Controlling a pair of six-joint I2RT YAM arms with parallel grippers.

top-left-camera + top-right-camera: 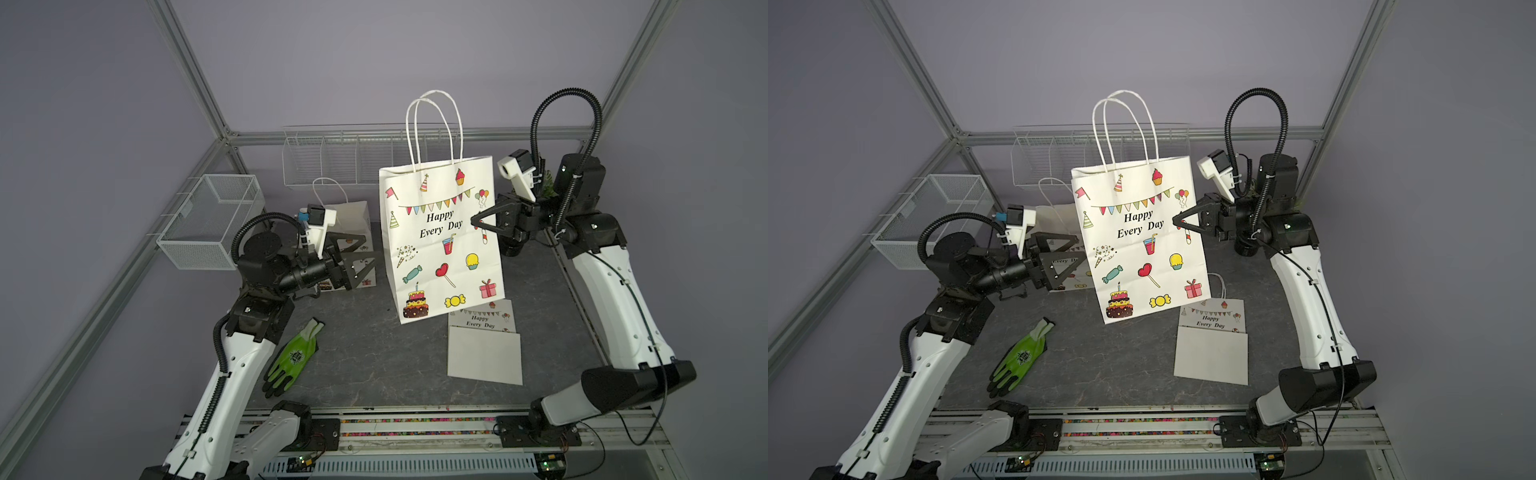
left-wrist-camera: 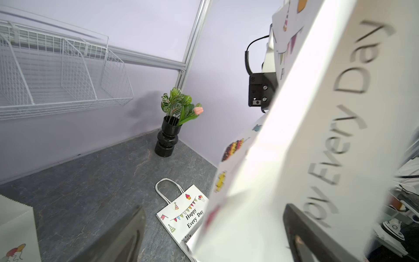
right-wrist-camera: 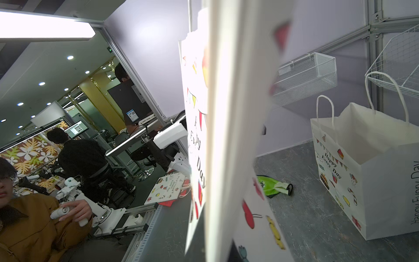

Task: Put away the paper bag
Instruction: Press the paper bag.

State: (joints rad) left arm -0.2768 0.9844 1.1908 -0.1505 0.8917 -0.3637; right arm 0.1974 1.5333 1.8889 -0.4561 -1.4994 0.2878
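We judge the job about half done: the paper bag (image 1: 440, 245) is picked up but not yet stowed. It hangs tall and slightly tilted above the middle of the table (image 1: 365, 365), handles up, and the right gripper (image 1: 476, 222) is clamped onto its right edge; its base is clear of the surface. The left gripper (image 1: 372, 247) hangs with its jaws spread wide and empty, just left of the bag, in front of a smaller open bag (image 1: 353, 220) standing at the far left. What is left, we think, is carrying the bag to a store, perhaps the wire rack (image 1: 332, 162) on the far wall or the mesh basket (image 1: 208, 220) on the left wall. The surface is dark, stone-patterned and matt. A folded bag (image 1: 484, 345) lies flat near right, a green glove (image 1: 293, 359) near left, and a black vase (image 2: 167, 138) with leaves stands in the far right corner. Lilac walls and an aluminium frame (image 1: 195, 79) enclose the cell.
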